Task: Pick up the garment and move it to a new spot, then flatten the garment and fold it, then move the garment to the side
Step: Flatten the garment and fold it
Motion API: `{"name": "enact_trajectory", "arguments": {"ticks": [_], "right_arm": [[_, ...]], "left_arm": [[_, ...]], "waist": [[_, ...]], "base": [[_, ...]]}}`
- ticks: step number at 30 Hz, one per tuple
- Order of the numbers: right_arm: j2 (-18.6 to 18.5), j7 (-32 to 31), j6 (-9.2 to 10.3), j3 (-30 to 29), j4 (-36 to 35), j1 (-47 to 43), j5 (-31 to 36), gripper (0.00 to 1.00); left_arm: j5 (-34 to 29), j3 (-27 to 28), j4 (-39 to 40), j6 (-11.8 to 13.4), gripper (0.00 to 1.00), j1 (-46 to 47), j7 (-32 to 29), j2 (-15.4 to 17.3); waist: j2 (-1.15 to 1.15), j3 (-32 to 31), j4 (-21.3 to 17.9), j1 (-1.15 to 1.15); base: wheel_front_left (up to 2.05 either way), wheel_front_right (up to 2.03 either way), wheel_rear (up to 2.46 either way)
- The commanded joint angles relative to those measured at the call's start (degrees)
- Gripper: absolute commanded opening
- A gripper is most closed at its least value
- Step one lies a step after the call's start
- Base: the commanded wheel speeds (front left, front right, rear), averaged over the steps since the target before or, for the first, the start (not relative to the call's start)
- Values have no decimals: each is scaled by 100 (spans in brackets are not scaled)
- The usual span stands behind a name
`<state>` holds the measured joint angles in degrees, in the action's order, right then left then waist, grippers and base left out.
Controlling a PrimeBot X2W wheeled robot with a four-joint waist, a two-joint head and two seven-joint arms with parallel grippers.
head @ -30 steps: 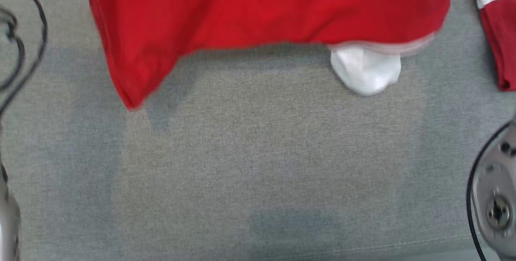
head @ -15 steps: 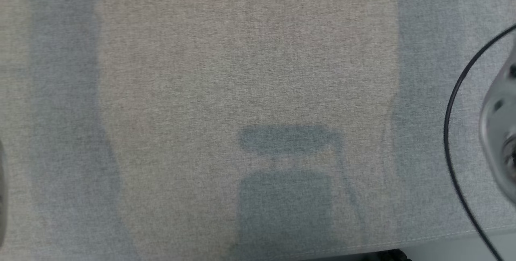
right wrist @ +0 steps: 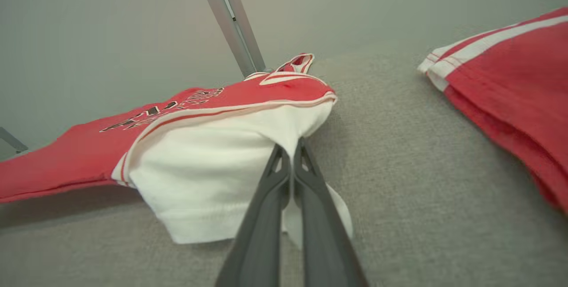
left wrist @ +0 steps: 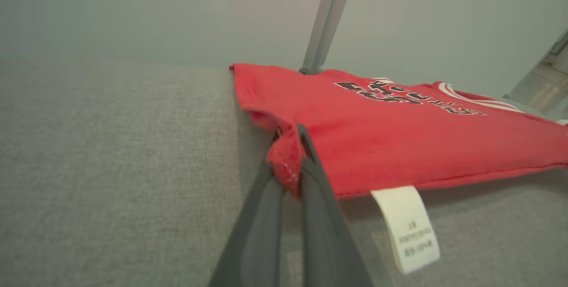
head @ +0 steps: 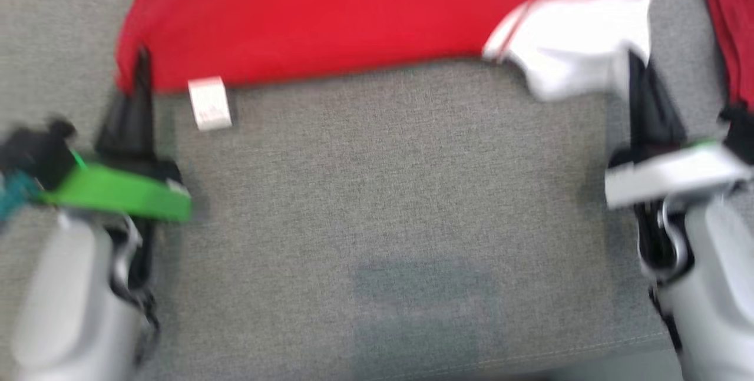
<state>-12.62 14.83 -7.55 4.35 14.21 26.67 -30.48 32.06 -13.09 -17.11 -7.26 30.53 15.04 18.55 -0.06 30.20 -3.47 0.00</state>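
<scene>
The garment is a red jersey with dark lettering and a white sleeve. It lies spread on the grey cloth surface at the top of the head view. My left gripper is shut on its near left corner, and the left wrist view shows the red hem bunched between the fingers. A white care tag hangs from the hem just right of that grip. My right gripper is shut on the white sleeve, pinching its edge.
A second red garment with white stripes lies at the far right, close to my right gripper. A grey metal post stands behind the jersey. The surface's front edge runs along the bottom of the head view.
The jersey swung up out of the head view and came back down. The jersey's lower edge, sagging at its left corner a second ago, now runs straight, with both grippers in view at its corners.
</scene>
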Motion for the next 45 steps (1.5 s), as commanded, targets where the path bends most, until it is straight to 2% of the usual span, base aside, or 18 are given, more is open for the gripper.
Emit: {"name": "enact_trajectory", "arguments": {"ticks": [1,8,14,17,20,25,30,35,41,42,43,44,45], "right_arm": [[-103,50,15,-19,-140,-436,59,0],[-127,40,15,-35,-455,-2001,105,0],[-48,41,18,-308,-702,-3398,107,0],[22,42,18,-522,-1004,-3969,-6,0],[39,42,18,-628,-1311,-4195,-98,0],[-115,-194,14,-529,-1670,-3891,-197,0],[-343,-704,13,-526,-1792,-3234,-139,0],[-491,-1133,13,-377,-1352,-2381,5,0],[-565,-1544,13,34,-269,-1362,212,0],[-566,-1564,13,83,-130,-1258,230,8],[-584,-1562,13,181,-14,-1166,274,49],[-608,-1501,13,215,68,-1077,330,100],[-619,-1424,13,210,146,-1003,367,100]], "left_arm": [[-66,93,125,50,0,-469,14,-108],[-558,242,524,280,0,-2150,14,-494],[-654,395,929,658,0,-3845,15,-946],[-650,257,1163,693,0,-4370,-12,-1060],[-552,194,1367,658,0,-4461,-156,-1066],[-489,145,1848,697,0,-4019,-622,-1026],[-298,73,2219,714,0,-3435,-1392,-956],[-181,126,2264,839,0,-2772,-2130,-834],[-168,104,1691,973,0,-2079,-2848,-710],[-196,80,1598,981,16,-2021,-2896,-699],[-238,73,1518,1003,41,-1969,-2903,-694],[-238,67,1460,1016,92,-1941,-2896,-702],[-233,45,1405,1013,100,-1921,-2887,-713]], "waist": [[6,-458,142,0],[6,-1149,219,0],[6,-1699,246,0],[6,-1720,332,0],[6,-1622,387,0],[6,-1433,441,0],[6,-1204,441,0],[6,-1006,396,0],[6,-962,346,0],[6,-969,336,0],[6,-981,326,0],[6,-987,318,0],[6,-994,315,0]], "base": [[0,0,0],[0,0,0],[0,0,0],[0,0,0],[0,0,0],[0,0,0],[0,0,0],[0,0,0],[0,0,0],[0,0,0],[0,0,0],[0,0,0],[0,0,0]]}}
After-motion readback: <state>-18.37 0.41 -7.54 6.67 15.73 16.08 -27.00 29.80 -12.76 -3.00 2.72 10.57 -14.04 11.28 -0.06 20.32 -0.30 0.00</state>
